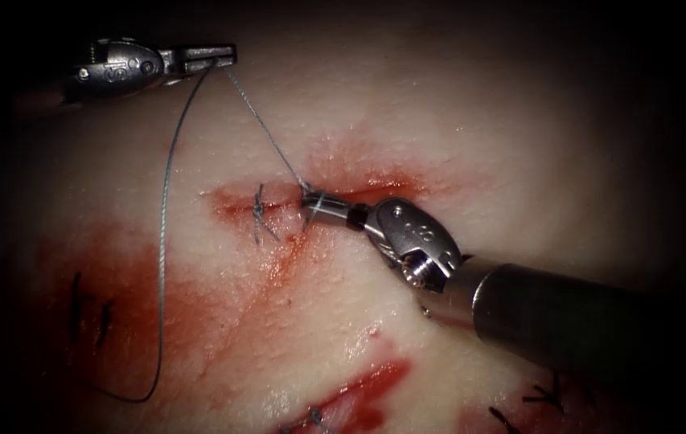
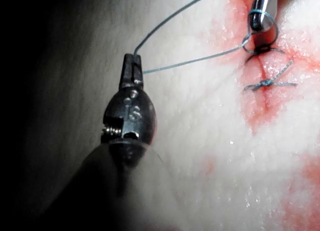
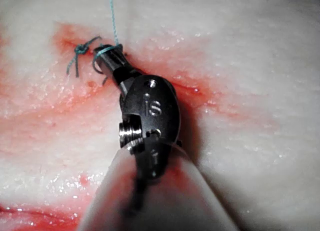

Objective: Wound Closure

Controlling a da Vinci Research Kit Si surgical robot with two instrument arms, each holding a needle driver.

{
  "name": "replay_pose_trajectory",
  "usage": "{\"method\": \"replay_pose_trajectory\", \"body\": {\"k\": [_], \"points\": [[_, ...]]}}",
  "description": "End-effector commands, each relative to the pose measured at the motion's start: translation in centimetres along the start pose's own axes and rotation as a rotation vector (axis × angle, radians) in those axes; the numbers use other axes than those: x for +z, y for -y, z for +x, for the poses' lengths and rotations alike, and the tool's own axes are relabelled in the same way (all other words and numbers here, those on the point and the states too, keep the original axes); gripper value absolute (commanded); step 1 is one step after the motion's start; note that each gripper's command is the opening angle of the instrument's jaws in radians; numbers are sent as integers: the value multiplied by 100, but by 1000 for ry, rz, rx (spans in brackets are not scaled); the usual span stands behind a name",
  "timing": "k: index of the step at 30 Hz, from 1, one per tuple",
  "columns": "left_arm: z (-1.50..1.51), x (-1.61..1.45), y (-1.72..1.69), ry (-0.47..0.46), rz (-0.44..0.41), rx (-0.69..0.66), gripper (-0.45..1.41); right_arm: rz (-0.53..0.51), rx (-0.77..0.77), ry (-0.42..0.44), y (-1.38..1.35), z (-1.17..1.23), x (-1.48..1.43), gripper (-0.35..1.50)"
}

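While the left tool [image 1: 212, 55] sits at about ten o'clock in the endoscope view, well away from the cut [image 1: 318, 197], its jaws are closed on the thread [image 1: 266, 133]. From those jaws one strand runs taut toward four o'clock down to the cut, and a second, slack strand hangs toward six o'clock, curling across the red fluid [image 1: 198, 313] on the tissue [image 1: 519, 145] left of the cut. The right tool [image 1: 322, 206] comes in from four o'clock, and its tip lies right on the cut line near the middle of the view; thread is looped around its jaws, which look closed, though I cannot tell whether they grip anything. A tied stitch [image 1: 260, 210] with short cut ends sits on the cut just beside that tip, on its nine o'clock side. I cannot make out the needle, so I cannot tell where it lies or whether it is in the tissue.
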Motion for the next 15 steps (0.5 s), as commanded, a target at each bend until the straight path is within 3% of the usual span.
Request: {"method": "replay_pose_trajectory", "body": {"k": [1, 15], "points": [[-3, 6, 15, 9, 25, 5, -45, 2, -1, 1, -1, -5, 8, -35], [-23, 4, 112, 187, 275, 56, -45, 19, -10, 17, 21, -10, 1, -35]]}}
